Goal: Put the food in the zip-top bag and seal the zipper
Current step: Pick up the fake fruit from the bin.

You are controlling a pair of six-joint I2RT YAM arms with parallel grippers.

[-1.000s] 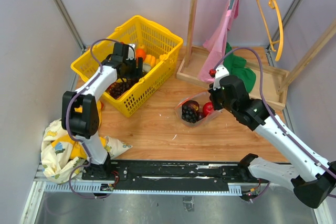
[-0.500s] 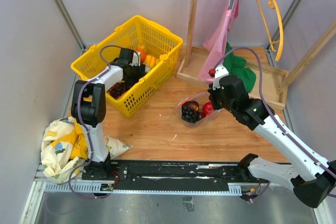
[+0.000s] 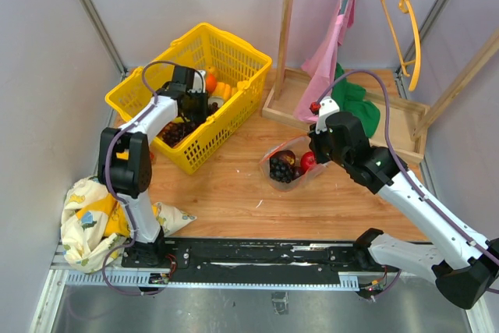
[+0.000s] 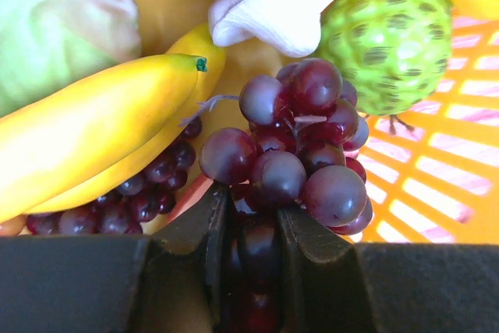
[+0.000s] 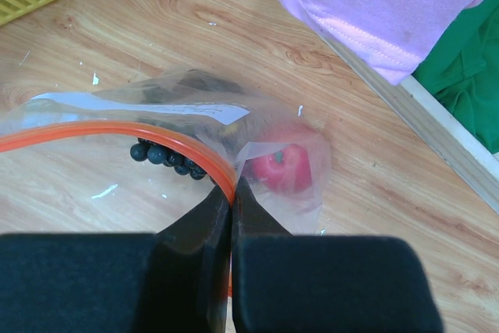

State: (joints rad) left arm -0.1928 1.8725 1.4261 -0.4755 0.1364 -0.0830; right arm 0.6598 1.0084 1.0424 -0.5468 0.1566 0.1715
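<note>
1. Purple grapes (image 4: 288,146) should be light, knobbly and loose on their stem, so apt to slip. My left gripper (image 4: 251,208) is clamped on the cluster's lower berries, inside the yellow basket (image 3: 222,134).
2. Bananas (image 4: 93,138) lie just beside, over other grapes, and a green bumpy fruit (image 4: 390,37) crowds the far side.
3. My right gripper (image 5: 231,193) pinches the zipper (image 5: 117,132), holding up the mouth of the zip-top bag (image 5: 86,111), with a red apple (image 5: 281,169) inside.

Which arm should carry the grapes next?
Left: the left end effector grips the dark purple grape bunch in the yellow mesh basket; the right end effector pinches the clear plastic bag's thin red zipper strip.
</note>
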